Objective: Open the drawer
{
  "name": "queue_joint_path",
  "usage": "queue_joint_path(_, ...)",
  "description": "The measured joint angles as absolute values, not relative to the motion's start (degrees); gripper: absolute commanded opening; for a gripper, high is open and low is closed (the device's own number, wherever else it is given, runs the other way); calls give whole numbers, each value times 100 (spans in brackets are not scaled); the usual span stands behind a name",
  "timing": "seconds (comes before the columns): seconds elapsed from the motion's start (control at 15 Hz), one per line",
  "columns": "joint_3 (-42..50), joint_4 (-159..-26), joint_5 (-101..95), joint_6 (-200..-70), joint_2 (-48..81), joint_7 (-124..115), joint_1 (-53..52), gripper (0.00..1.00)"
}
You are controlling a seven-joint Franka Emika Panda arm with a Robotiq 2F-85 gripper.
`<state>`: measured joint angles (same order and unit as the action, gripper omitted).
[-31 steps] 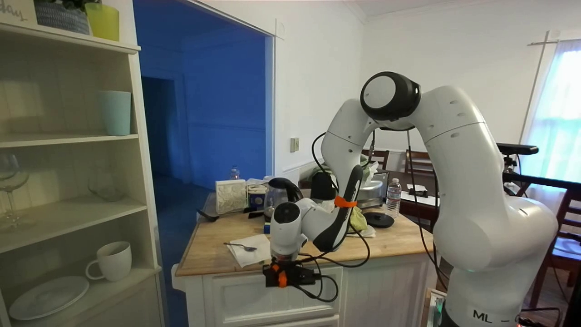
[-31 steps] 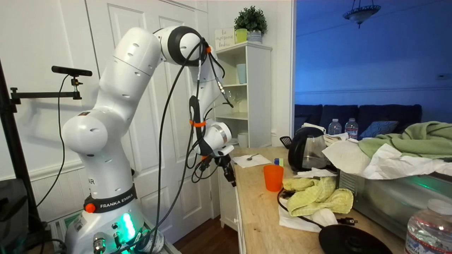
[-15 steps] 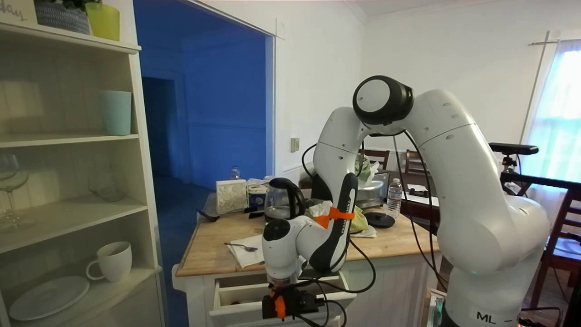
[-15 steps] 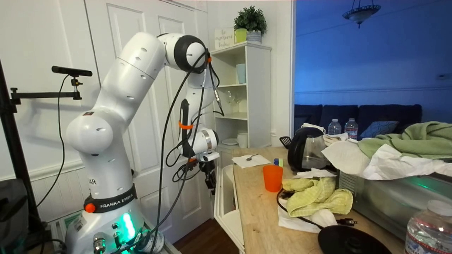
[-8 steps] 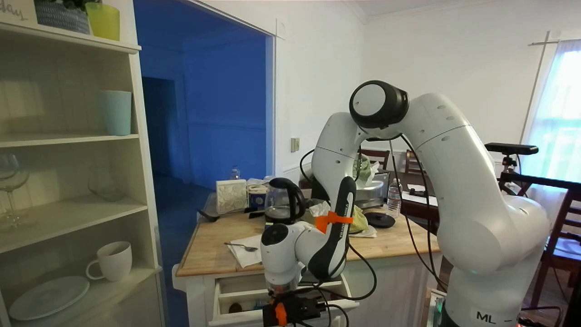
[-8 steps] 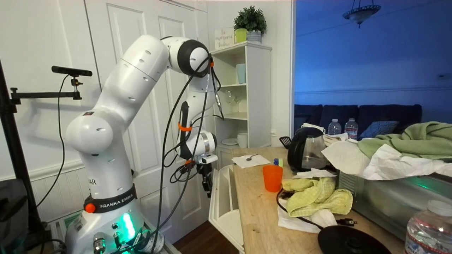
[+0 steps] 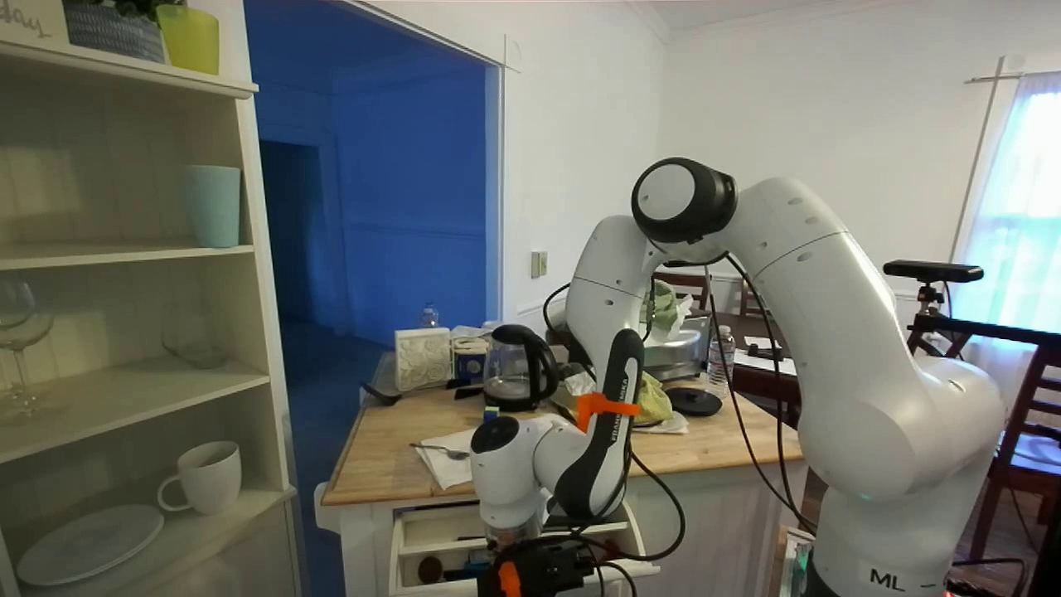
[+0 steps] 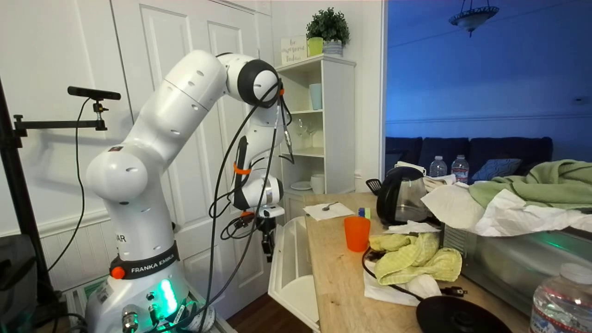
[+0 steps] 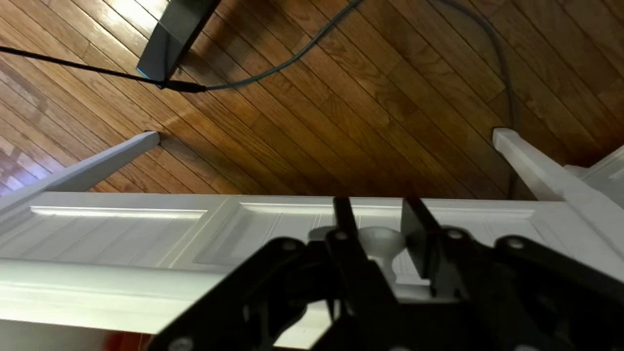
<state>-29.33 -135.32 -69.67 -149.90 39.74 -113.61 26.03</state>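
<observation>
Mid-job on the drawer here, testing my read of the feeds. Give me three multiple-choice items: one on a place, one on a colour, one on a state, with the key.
1. Where does the white mug stand?
A: on the couch
B: on the shelving unit
C: on the floor

2. What colour is the cup on the wooden worktop?
A: orange
B: purple
C: white

3. How does the drawer stand?
A: shut
B: upside down
C: open

Right letters:
1 B, since both exterior views show it there, beside a plate.
2 A, since its plain orange side shows in an exterior view.
3 C, since its inside compartments show in both exterior views.
</observation>
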Motion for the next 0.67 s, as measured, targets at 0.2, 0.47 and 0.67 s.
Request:
queue_joint_path(0.2,-2964,-13670,-6509,-14808,4066,-11128,2615,12)
queue_joint_path(0.47,-2958,-14049,-6091,-14429,4351,-10990,2655,55)
queue_joint_path(0.67,-2984,-14109,-5867,-14316,4479,-10837,2726,76)
